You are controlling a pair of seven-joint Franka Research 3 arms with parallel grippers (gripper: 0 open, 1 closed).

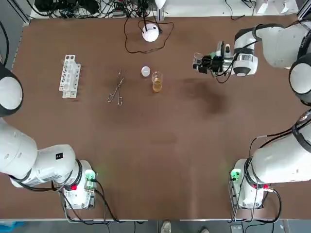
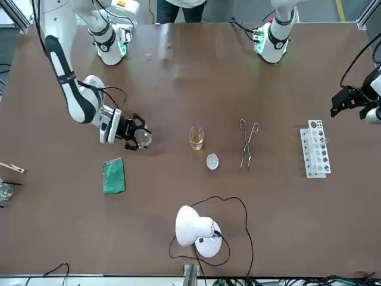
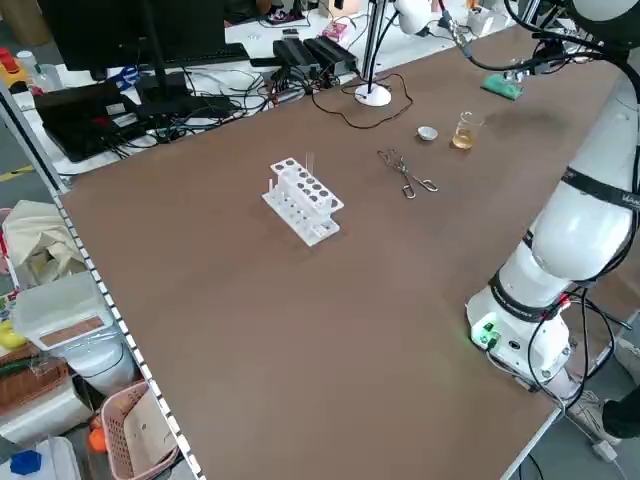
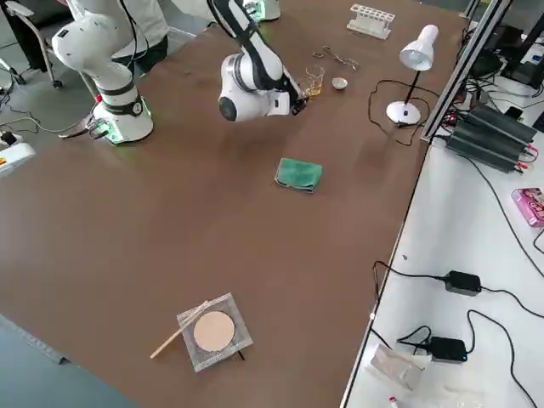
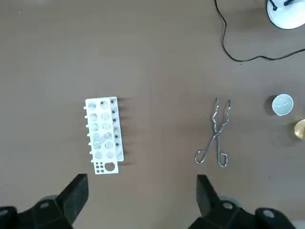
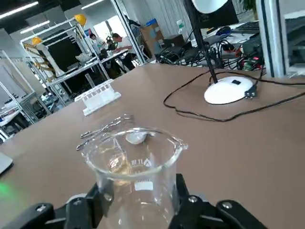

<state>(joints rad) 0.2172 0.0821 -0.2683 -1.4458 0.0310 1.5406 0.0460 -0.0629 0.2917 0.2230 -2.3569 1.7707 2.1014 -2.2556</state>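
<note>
My right gripper hovers over the far right part of the table, shut on an empty clear glass beaker held upright between its fingers. Just beside it toward the middle stand a small beaker of amber liquid and a small white dish. Metal tongs lie further left. My left gripper hangs open high above the table's left side, holding nothing, with the white test tube rack below it. That gripper shows at the right edge of the front view.
A white desk lamp with a looping black cable stands at the far edge. A green cloth lies beyond the right gripper. A wire gauze square with a round pad and a wooden stick sit at the far right end.
</note>
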